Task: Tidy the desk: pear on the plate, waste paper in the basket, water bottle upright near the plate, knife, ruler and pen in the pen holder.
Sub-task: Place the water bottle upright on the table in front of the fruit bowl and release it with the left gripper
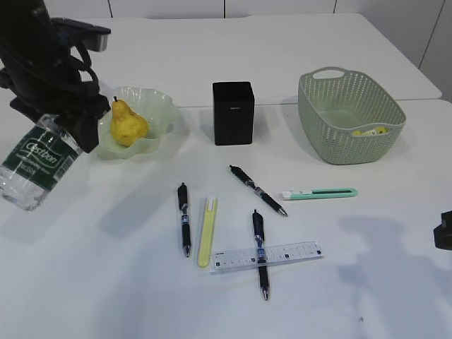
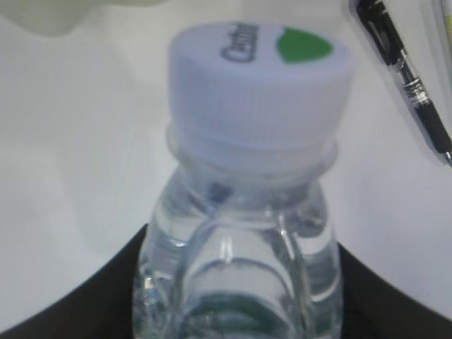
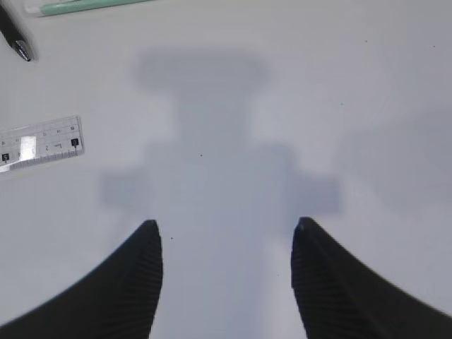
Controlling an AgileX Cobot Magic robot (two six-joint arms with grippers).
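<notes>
The left pincer (image 1: 53,120) grips the water bottle (image 1: 37,164), which hangs tilted above the desk (image 1: 127,282), base down to the left, just left of the plate (image 1: 155,113) holding the pear (image 1: 127,124). In the left wrist view its white cap (image 2: 260,85) points toward the camera. The right pincer (image 3: 224,244) stands open over bare desk, the ruler (image 3: 39,143) to its left.

White table (image 1: 106,296), matte, soft grey shadows on the front right. 2nd white tabletop (image 1: 282,49) butts against its far edge. White wall panels (image 1: 169,7) at the back.
</notes>
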